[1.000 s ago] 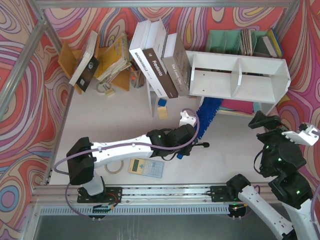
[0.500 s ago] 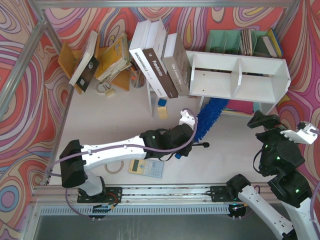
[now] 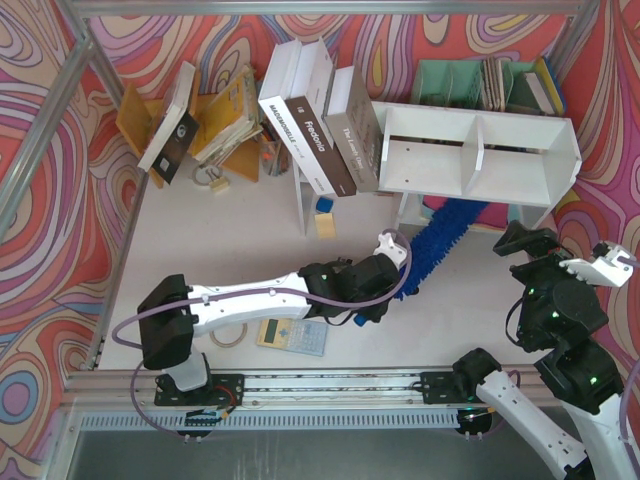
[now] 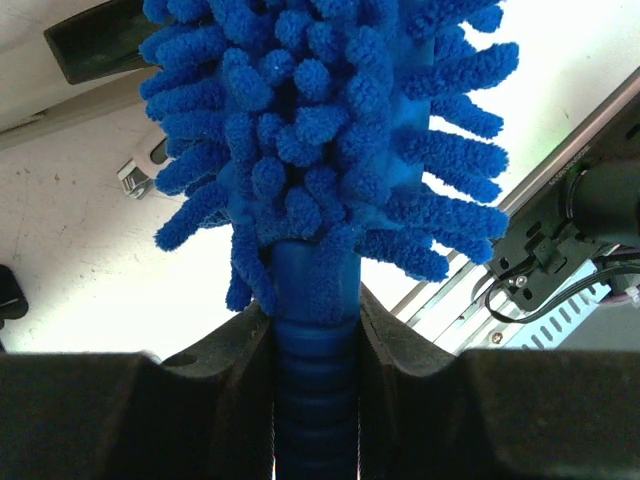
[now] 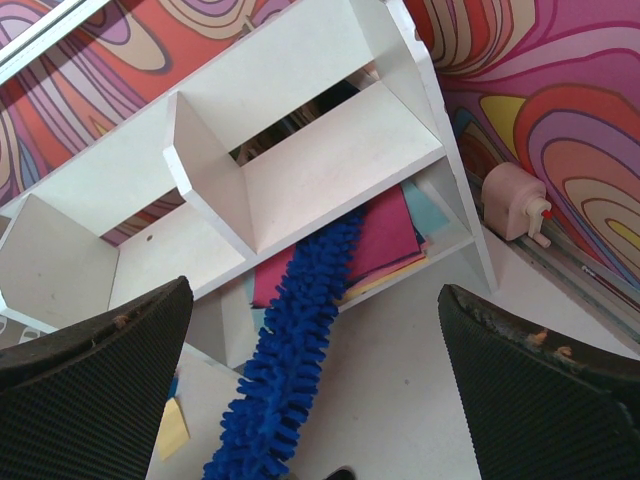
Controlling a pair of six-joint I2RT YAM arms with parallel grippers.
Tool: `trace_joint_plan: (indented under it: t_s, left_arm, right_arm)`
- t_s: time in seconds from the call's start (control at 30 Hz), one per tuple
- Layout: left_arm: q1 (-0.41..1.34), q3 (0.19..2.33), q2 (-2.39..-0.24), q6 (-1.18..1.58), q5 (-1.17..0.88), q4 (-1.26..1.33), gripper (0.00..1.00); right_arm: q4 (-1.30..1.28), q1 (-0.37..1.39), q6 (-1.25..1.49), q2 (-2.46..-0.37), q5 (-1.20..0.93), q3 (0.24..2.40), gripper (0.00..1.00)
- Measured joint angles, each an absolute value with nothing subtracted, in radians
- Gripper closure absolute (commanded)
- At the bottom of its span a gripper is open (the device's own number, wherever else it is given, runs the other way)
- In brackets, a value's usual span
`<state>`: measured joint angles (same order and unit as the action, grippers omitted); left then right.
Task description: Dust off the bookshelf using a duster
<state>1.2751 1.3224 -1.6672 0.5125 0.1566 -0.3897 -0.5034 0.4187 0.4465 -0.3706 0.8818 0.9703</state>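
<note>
The white bookshelf (image 3: 478, 150) stands at the back right, with a central divider; it also shows in the right wrist view (image 5: 300, 150). My left gripper (image 3: 397, 268) is shut on the handle of the blue duster (image 3: 440, 240). The fluffy head reaches up and right, into the shelf's lower tier, onto coloured papers there. In the left wrist view the duster (image 4: 320, 140) rises from between my fingers (image 4: 230, 350). In the right wrist view the duster (image 5: 295, 360) slants into the shelf's lower tier. My right gripper (image 3: 545, 255) is open and empty, to the right of the duster.
Leaning books (image 3: 320, 125) stand left of the shelf. A green file organiser (image 3: 480, 85) sits behind it. A yellow book rack (image 3: 200, 120) is at the back left. A calculator (image 3: 292, 335) and a tape roll (image 3: 228, 335) lie near the front. Pink papers (image 5: 395, 230) lie in the shelf's lower tier.
My left arm has moved right and swung the duster, so its head now reaches further right, inside the shelf's lower tier. The right arm has barely moved.
</note>
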Motion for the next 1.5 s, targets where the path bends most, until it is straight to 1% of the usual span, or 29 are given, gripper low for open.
trace_joint_plan:
  t_s: [0.27, 0.63, 0.77, 0.93, 1.23, 1.5]
  left_arm:
    - [1.275, 1.322, -1.672, 0.499, 0.136, -0.371, 1.00]
    - [1.276, 1.329, -1.605, 0.481, 0.192, -0.380, 1.00]
    - [1.279, 1.347, -1.605, 0.460, 0.164, -0.384, 1.00]
    - [1.293, 1.370, -1.633, 0.435, 0.123, -0.377, 1.00]
    - [1.296, 1.389, -1.774, 0.418, 0.070, -0.385, 1.00]
    - [1.296, 1.420, -1.729, 0.414, 0.097, -0.397, 1.00]
  right_arm:
    - [-0.503, 0.419, 0.447, -0.369, 0.882, 0.970, 0.01]
    - [-0.504, 0.419, 0.454, -0.369, 0.881, 0.970, 0.01]
    - [-0.504, 0.419, 0.454, -0.369, 0.882, 0.970, 0.01]
    - [-0.505, 0.419, 0.454, -0.366, 0.882, 0.970, 0.01]
    - [-0.508, 0.419, 0.454, -0.366, 0.882, 0.970, 0.01]
    - [-0.510, 0.419, 0.461, -0.363, 0.882, 0.970, 0.01]
